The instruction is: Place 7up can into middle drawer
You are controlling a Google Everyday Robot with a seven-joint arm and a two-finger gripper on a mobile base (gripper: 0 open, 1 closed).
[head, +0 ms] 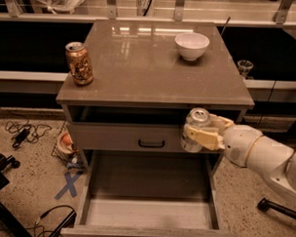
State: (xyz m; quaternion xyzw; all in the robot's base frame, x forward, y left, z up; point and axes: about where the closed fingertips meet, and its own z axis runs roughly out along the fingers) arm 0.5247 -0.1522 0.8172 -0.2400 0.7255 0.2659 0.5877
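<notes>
The 7up can [197, 117], silver-white with a shiny top, is held upright in my gripper [197, 135]. The pale fingers [206, 137] wrap around its body. The gripper reaches in from the right and holds the can in front of the cabinet's right side, level with the handled drawer front and above the right rear part of the open middle drawer [144, 213]. The drawer is pulled far out and its pale floor shows nothing in it.
An orange-brown patterned can [79, 63] stands at the tabletop's left edge and a white bowl [191, 45] at the back right. A shut drawer front with a black handle [151, 143] sits above the open drawer. Cables and a blue tape cross [67, 185] lie on the floor at left.
</notes>
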